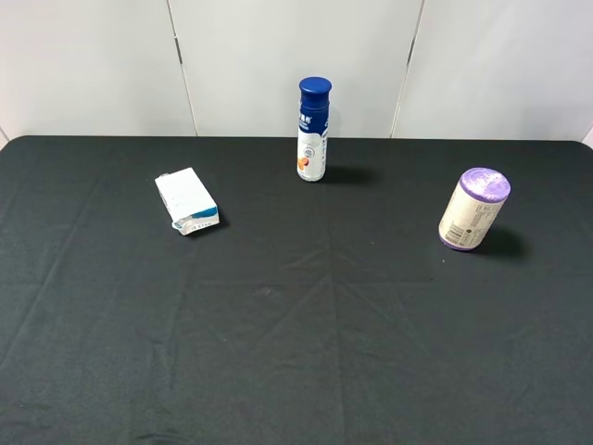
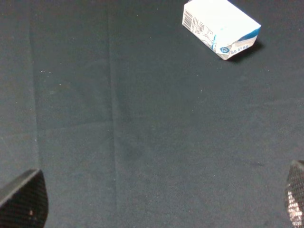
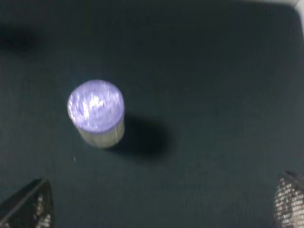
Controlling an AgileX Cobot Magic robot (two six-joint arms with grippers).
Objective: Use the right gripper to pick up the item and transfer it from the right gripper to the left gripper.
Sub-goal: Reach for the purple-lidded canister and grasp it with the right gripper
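A white bottle point(image 1: 313, 130) with a blue cap stands upright near the far edge of the table point(image 1: 296, 352), about midway across. A small white carton point(image 1: 187, 201) with a blue-printed end lies flat to the left, well apart from the bottle. A creased black cloth covers the table. Behind it is a white panelled wall point(image 1: 278, 56).

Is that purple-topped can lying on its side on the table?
No, the purple-topped can stands upright on the black table, with its lilac top facing up.
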